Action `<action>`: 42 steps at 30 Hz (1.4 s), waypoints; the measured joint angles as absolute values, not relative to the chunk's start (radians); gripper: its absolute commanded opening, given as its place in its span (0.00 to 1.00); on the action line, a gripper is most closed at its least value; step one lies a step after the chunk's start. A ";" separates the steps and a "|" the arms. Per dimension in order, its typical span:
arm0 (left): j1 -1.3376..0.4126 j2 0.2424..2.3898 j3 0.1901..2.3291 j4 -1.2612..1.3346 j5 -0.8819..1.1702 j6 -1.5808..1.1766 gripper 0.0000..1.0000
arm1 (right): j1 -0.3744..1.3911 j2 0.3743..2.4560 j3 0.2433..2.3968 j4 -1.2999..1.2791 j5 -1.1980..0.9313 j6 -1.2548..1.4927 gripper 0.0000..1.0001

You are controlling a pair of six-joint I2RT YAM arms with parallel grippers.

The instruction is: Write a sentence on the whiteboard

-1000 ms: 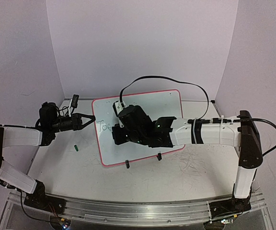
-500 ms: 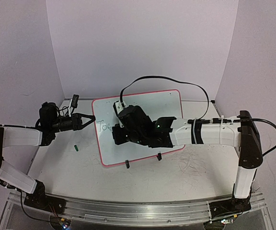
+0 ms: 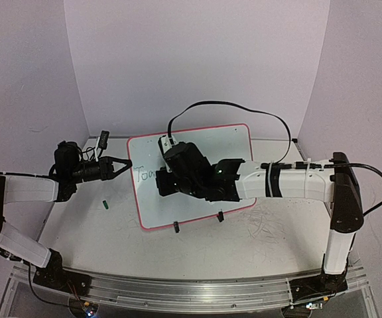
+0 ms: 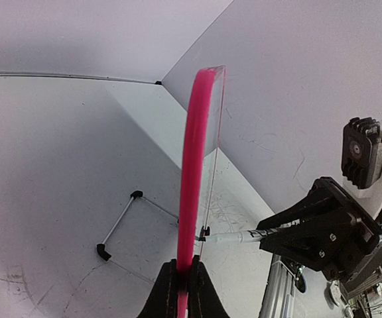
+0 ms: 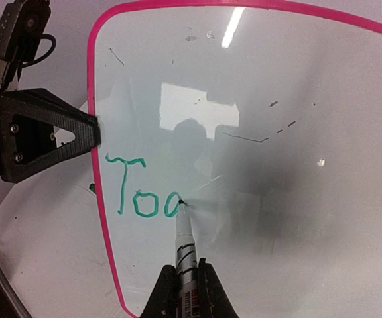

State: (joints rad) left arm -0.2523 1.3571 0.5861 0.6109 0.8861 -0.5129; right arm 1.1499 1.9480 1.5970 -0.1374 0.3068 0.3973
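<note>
The whiteboard [image 3: 197, 142] with its red-pink frame stands tilted on two black clip feet at the table's middle. My left gripper [image 3: 126, 163] is shut on the board's left frame edge [image 4: 191, 199], seen edge-on in the left wrist view. My right gripper [image 5: 188, 278] is shut on a white marker pen [image 5: 186, 246] whose tip touches the board surface [image 5: 277, 132]. The sentence [image 5: 141, 193] reads only green "Toa" at the board's left; it also shows in the top view [image 3: 142, 175], partly hidden by my right gripper [image 3: 166, 180].
A small green pen cap [image 3: 104, 205] lies on the table left of the board. A wire stand with black feet [image 4: 115, 228] shows behind the board. My right arm [image 3: 290, 182] crosses in front of the board. Walls close the back and sides.
</note>
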 measured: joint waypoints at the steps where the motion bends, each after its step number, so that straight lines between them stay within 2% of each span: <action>1: -0.252 1.357 0.586 0.611 0.886 -0.513 0.00 | 1.149 1.948 1.599 -0.138 0.307 0.397 0.00; 23: -0.252 1.357 0.586 0.610 0.886 -0.513 0.00 | 1.124 1.960 1.662 -0.144 0.319 0.373 0.00; 42: -0.252 1.357 0.586 0.602 0.872 -0.512 0.00 | 1.147 1.951 1.575 -0.123 0.281 0.421 0.00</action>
